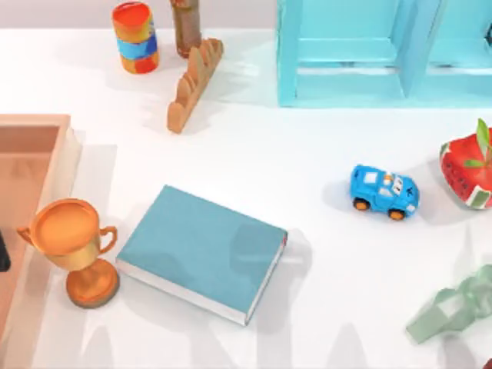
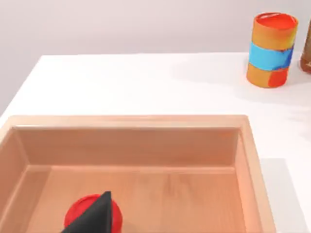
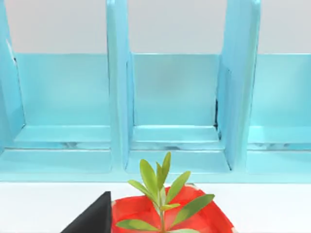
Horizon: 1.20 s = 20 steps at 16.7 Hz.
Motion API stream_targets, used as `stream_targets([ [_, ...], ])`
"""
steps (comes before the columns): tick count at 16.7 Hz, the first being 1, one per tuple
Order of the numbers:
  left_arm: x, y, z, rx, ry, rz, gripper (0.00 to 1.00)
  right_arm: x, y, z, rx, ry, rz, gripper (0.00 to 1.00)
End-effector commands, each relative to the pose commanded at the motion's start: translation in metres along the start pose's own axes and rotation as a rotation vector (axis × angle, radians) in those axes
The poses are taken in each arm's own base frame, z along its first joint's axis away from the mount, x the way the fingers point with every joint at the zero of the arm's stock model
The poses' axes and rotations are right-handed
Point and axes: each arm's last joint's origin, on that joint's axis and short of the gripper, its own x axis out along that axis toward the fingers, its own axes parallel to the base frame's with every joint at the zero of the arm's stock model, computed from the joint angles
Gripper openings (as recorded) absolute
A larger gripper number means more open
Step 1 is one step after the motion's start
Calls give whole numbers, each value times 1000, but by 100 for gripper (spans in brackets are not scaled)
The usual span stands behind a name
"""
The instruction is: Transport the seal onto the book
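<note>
The seal's glossy red knob (image 2: 79, 209) sits on the floor of a wooden tray (image 2: 146, 121), near the tray's corner. A black part of my left gripper (image 2: 91, 219) lies just over the knob and hides the seal's base. In the top view the tray (image 1: 34, 121) is at the left edge, with a dark bit of my left arm (image 1: 2, 255) over it. The teal-blue book (image 1: 201, 250) lies flat to the right of the tray, nothing on its cover. My right gripper (image 3: 92, 219) hangs beside a red plant pot (image 3: 194, 213).
An orange trophy (image 1: 73, 242) stands between tray and book. A striped can (image 1: 135, 37), a brown bottle (image 1: 185, 27) and a wooden rack (image 1: 194, 83) are at the back. A light-blue shelf (image 1: 384, 54), a toy car (image 1: 383, 192), the pot (image 1: 469, 173) and a green object (image 1: 457, 307) fill the right.
</note>
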Motion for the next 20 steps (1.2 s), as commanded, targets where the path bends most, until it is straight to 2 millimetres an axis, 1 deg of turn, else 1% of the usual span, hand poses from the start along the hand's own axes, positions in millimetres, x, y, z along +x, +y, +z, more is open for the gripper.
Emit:
stream_targets([
  [2,7,5,26,19,148,12,100,0,0,0,0,0,0,100],
  [4,24,11,52,34,321,18,100,0,0,0,0,0,0,100],
  [6,49,18,75,45,504,17,100,0,0,0,0,0,0,100],
  [9,92,32,96,52,766,4,100,0,0,0,0,0,0,100],
  [12,134,48,107,48,984,-19,100,0,0,0,0,0,0,100],
  [16,183,69,107,35,1199,-56,100,0,0,0,0,0,0,100],
  [18,200,76,105,28,1266,-70,100,0,0,0,0,0,0,100],
  [20,209,81,104,24,1303,-79,100,0,0,0,0,0,0,100],
])
